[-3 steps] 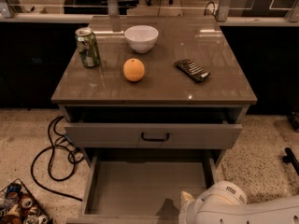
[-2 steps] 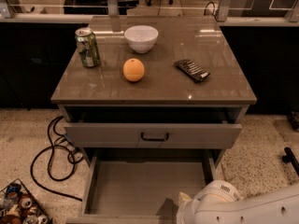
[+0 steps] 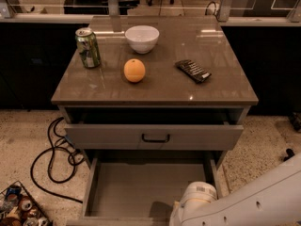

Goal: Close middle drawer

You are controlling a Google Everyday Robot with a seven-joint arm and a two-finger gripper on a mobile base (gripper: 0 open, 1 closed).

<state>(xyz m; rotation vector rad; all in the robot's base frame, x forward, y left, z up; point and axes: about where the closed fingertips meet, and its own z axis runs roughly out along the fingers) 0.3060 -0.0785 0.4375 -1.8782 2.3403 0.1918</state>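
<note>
The middle drawer (image 3: 141, 192) is pulled far out below the top drawer; its grey-beige inside is bare, and its front and handle lie at or under the bottom edge of the view. The top drawer (image 3: 155, 136), with a black bar handle, stands slightly open above it. My white arm (image 3: 244, 201) reaches in from the lower right, and its rounded end (image 3: 196, 196) sits over the drawer's front right corner. My gripper is out of view, beyond the bottom edge.
On the cabinet top (image 3: 160, 86) stand a green can (image 3: 88, 47), a white bowl (image 3: 142, 37), an orange (image 3: 134, 70) and a dark snack bag (image 3: 193, 70). A black cable (image 3: 54, 157) loops on the floor at left, beside a basket of cans (image 3: 21, 210).
My arm's rounded end has moved left over the open middle drawer. The drawers have not visibly moved.
</note>
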